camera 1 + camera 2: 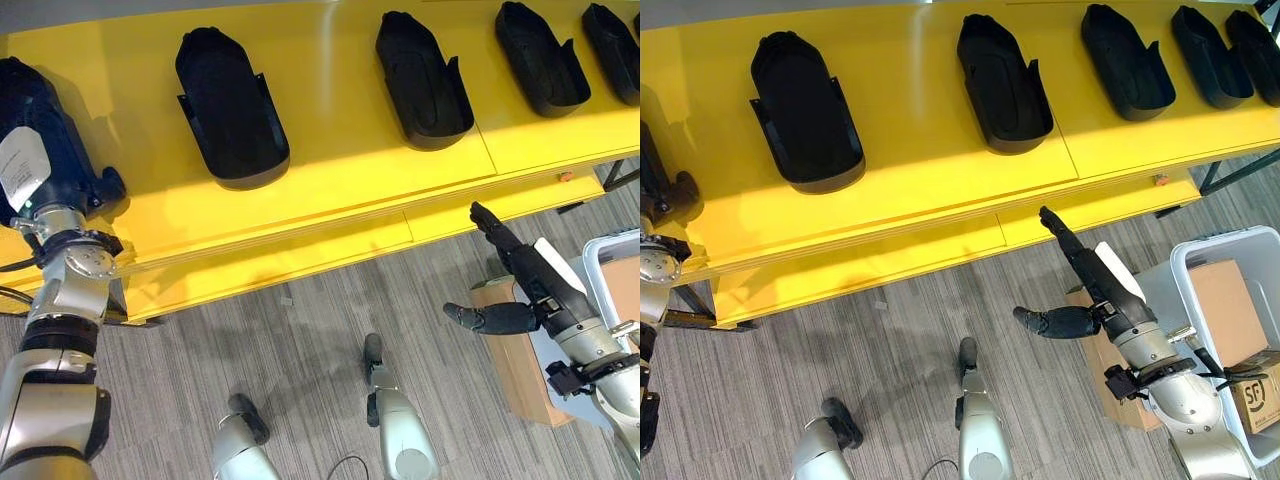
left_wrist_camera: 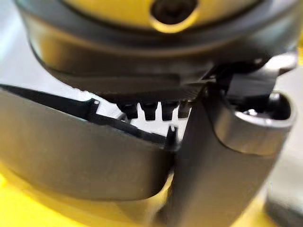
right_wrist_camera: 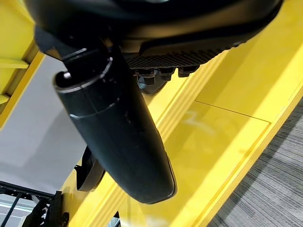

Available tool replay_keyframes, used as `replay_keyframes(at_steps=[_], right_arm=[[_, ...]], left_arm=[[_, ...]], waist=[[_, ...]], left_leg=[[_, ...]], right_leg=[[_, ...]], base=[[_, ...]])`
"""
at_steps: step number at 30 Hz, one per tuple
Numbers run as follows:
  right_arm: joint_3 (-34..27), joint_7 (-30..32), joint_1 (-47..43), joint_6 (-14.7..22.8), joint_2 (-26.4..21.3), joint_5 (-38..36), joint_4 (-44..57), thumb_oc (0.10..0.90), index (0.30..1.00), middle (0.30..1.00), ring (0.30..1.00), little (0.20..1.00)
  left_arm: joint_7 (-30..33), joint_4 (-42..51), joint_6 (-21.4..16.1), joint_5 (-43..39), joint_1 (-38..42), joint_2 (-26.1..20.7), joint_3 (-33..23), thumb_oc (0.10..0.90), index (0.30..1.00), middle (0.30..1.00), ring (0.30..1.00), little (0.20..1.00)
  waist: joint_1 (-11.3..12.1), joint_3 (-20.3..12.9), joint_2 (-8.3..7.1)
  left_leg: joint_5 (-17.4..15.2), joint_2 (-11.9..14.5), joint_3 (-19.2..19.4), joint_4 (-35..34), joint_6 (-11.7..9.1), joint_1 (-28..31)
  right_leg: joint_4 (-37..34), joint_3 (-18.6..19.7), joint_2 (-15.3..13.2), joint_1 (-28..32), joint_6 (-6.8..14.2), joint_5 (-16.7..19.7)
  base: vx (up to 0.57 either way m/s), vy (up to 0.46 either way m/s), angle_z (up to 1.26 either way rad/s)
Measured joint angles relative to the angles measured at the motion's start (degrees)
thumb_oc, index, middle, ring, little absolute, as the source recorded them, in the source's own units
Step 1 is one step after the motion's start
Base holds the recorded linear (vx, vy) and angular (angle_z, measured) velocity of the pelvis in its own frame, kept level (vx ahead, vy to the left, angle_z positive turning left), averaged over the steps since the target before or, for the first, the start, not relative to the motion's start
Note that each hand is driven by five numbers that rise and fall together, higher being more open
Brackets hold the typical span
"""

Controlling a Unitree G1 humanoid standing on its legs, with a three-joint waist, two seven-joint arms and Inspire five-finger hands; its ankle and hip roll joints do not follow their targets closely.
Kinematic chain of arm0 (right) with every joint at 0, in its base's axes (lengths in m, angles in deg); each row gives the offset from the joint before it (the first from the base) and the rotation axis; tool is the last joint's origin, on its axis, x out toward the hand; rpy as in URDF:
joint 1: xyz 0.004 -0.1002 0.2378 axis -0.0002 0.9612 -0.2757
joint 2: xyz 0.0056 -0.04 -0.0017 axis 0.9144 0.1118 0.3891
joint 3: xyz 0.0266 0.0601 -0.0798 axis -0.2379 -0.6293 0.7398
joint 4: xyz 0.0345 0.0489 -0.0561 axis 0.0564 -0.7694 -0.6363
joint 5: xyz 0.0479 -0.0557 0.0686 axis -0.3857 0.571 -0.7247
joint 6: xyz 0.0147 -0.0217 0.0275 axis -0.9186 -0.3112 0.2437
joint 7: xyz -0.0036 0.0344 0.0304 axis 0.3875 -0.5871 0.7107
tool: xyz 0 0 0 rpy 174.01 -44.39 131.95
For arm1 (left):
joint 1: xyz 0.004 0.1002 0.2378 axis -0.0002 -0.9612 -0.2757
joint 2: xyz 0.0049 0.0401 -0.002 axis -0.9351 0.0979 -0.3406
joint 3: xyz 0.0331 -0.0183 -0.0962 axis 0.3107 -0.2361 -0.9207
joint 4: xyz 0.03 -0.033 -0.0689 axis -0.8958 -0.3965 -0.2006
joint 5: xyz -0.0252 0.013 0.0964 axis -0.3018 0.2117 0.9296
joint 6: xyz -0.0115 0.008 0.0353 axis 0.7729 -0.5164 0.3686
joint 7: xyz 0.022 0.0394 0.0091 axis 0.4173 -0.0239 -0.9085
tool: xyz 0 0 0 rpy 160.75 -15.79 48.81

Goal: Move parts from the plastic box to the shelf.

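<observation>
Parts: black moulded shell [image 1: 230, 105] on yellow shelf [image 1: 330, 160] ahead of left hand [image 1: 45, 140], which is open at another shell [image 1: 30, 100] | right hand [image 1: 1080, 265] open, empty, below shelf edge | plastic box [image 1: 1230, 250] beside it | shells look rigid, light, slick; grip side walls.

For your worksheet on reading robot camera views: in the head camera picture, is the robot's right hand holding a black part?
No: the right hand hangs over the floor with straight fingers and nothing in it, below the yellow shelf.

The yellow shelf [image 1: 930, 150] carries black parts [image 1: 805, 110] in a row — open sides up, well apart.
</observation>
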Motion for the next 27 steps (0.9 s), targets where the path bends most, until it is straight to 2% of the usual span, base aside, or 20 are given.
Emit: replay_keyframes(at_steps=[6,11,18,27], right_arm=[[0.0,0.3,-1.5,0.0,0.2,0.0,0.0,0.9,1.0,1.0,1.0,1.0],[0.0,0.3,-1.7,-0.1,0.1,0.0,-0.1,0.9,1.0,1.0,1.0,1.0],[-0.2,0.2,-1.6,-0.1,0.1,0.0,-0.1,0.9,1.0,1.0,1.0,1.0],[-0.2,0.2,-0.2,-0.1,0.4,0.0,-0.1,0.9,1.0,1.0,1.0,1.0]], left_arm=[[2.3,3.1,-0.3,-5.4,0.2,0.4,-2.1,0.9,1.0,1.0,1.0,1.0],[2.3,3.0,-0.2,-5.2,0.3,-0.2,-2.0,0.9,1.0,1.0,1.0,1.0],[2.0,-0.2,-0.3,-2.5,0.3,-2.9,-0.5,0.9,1.0,1.0,1.0,1.0],[1.7,0.0,-0.4,3.3,-1.3,-3.1,-0.5,0.9,1.0,1.0,1.0,1.0]], waist=[[0.1,0.0,-0.02],[0.3,0.0,-0.01],[0.2,0.0,0.06],[0.8,0.0,0.19]], left_leg=[[0.0,-0.1,-0.2,0.1,0.0,0.1],[0.2,-0.1,-0.3,0.1,0.0,0.7],[0.3,-0.2,-0.3,-0.1,0.1,1.2],[0.6,-0.4,-0.3,-0.7,0.1,1.2]], right_leg=[[0.5,-0.1,-0.1,0.1,0.0,0.0],[0.6,0.0,-0.1,0.6,0.0,0.0],[0.4,-0.1,-0.2,1.2,-0.1,-0.1],[0.3,-0.4,-0.2,1.2,-0.1,-0.1]], base=[[0.0,0.0,0.0],[0.0,0.0,0.0],[0.0,0.0,0.0],[0.0,0.002,0.01]])
